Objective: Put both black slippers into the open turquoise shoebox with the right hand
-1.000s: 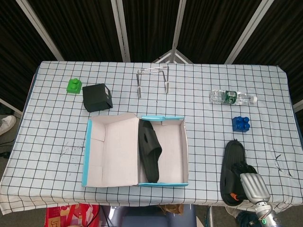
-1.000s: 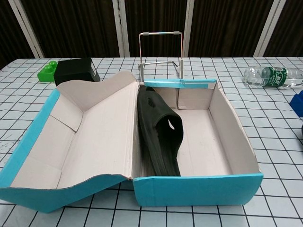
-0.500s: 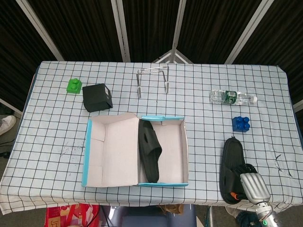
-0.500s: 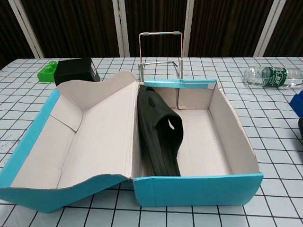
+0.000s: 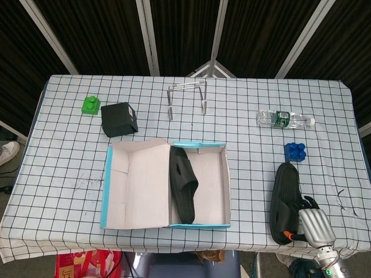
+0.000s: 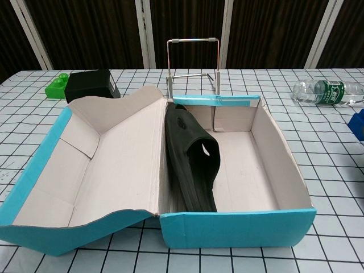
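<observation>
The open turquoise shoebox (image 5: 197, 144) sits at the table's front centre, its lid (image 5: 136, 185) folded out to the left. One black slipper (image 5: 182, 185) stands on its side inside, against the left wall, and shows again in the chest view as the slipper (image 6: 193, 165) behind the box's front wall (image 6: 239, 227). The second black slipper (image 5: 284, 194) is at the front right of the table. My right hand (image 5: 312, 219) grips its near right side, dark fingers over the strap. The chest view shows neither this slipper nor the hand. My left hand is out of both views.
A water bottle (image 5: 284, 119) and a blue block (image 5: 295, 152) lie behind the second slipper. A wire rack (image 5: 187, 98) stands behind the box. A black box (image 5: 119, 119) and a green block (image 5: 90, 105) are at the back left. The table's front edge runs just below my right hand.
The second slipper has risen slightly with my right hand on it. Its dark edge has left the chest view's right border.
</observation>
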Robot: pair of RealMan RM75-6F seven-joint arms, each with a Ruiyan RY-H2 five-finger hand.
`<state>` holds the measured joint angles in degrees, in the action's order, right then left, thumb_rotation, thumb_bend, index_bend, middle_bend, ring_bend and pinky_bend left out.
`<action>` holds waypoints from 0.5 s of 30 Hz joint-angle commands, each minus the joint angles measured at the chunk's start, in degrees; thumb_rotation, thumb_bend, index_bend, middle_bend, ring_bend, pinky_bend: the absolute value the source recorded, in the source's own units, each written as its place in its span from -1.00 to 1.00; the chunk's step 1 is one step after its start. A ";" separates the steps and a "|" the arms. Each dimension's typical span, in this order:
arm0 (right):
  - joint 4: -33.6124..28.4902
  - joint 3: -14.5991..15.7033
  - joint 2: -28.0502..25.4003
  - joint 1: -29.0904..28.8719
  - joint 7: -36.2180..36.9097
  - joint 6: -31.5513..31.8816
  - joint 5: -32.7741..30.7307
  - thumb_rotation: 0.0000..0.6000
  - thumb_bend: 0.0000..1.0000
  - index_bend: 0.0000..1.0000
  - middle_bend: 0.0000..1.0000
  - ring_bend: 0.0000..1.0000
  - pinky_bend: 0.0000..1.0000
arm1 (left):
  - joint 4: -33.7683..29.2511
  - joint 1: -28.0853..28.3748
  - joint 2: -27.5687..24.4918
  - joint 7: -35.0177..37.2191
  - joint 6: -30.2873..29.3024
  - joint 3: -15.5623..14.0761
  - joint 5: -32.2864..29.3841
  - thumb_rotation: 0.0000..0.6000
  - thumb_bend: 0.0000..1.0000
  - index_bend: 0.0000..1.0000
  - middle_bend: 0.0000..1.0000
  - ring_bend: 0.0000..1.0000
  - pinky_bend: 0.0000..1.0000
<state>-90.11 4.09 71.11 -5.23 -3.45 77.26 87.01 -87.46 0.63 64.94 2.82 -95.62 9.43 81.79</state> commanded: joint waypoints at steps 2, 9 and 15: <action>-2.49 -1.13 -2.54 -0.28 1.69 0.82 0.20 1.00 0.39 0.21 -0.16 -0.47 -0.73 | -0.07 0.07 0.05 -0.08 0.10 -0.04 0.06 1.00 0.29 -0.53 -0.89 -0.94 -0.81; -9.21 -3.61 -8.47 -2.12 3.35 1.07 0.63 1.00 0.40 0.21 -0.16 -0.47 -0.73 | -0.10 0.00 0.04 -0.20 -0.05 -0.03 0.08 1.00 0.29 -0.53 -0.89 -0.94 -0.81; -18.40 -6.56 -15.83 -5.72 6.39 -2.56 -0.85 1.00 0.41 0.22 -0.16 -0.45 -0.62 | -0.08 -0.04 0.03 0.03 -0.10 0.05 -0.03 1.00 0.29 -0.53 -0.89 -0.94 -0.81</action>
<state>-105.16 -0.83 57.94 -9.07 1.44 76.53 86.98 -87.54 0.58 64.97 2.84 -95.72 9.48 81.76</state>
